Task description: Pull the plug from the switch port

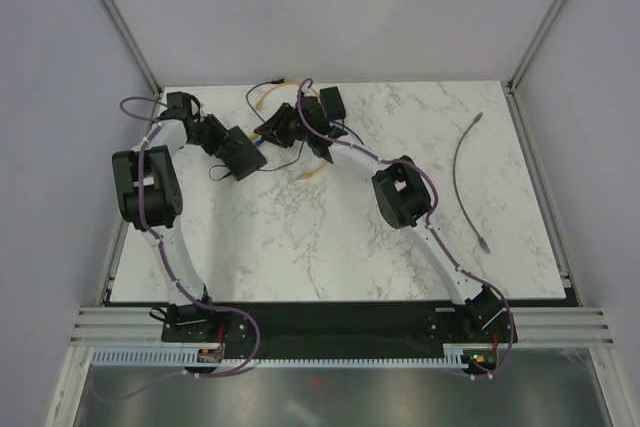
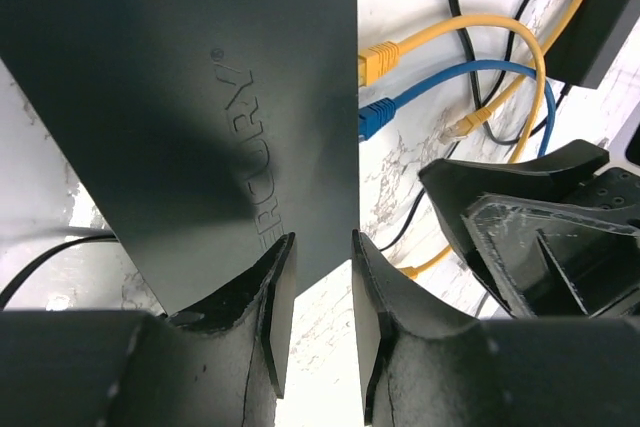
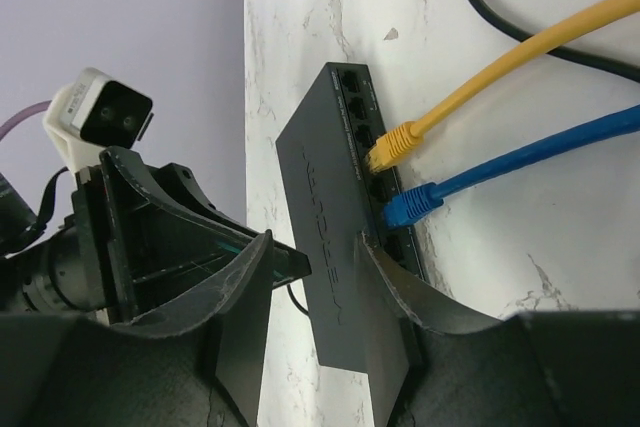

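- The marble table [image 1: 300, 247] fills the overhead view. Both arms reach to its far left part, where the work is.
- The switch [image 1: 240, 154], a flat matte-black box, lies there, in front of the smaller black adapter [image 1: 331, 103] (which is not your target). Its row of ports [image 3: 355, 97] runs along the edge facing the right arm.
- The left gripper [image 2: 322, 242] is over a corner of the switch lid with its fingers apart and nothing between them. It looks placed as a brace, so let it bear down and stop the box sliding when you pull.
- The right gripper [image 3: 315, 247] is also spread and empty. It straddles the near end of the switch, just short of the plugs.
- The yellow plug [image 3: 392, 144] and the blue plug [image 3: 408, 207] sit near each other along that edge, and both look seated.
- To do this step well, bring the right fingers onto the plug's body, not its cord. Press the latch as you close, then draw straight out along the line of the cable, level with the table.
- The task does not say which plug is meant, so settle that before closing.
- The latch tabs are too small to make out in either wrist view.
- You cannot tell whether the left fingertips actually touch the lid, because the fingers hide their own tips.
- From overhead, the yellow and blue plugs show only in part.
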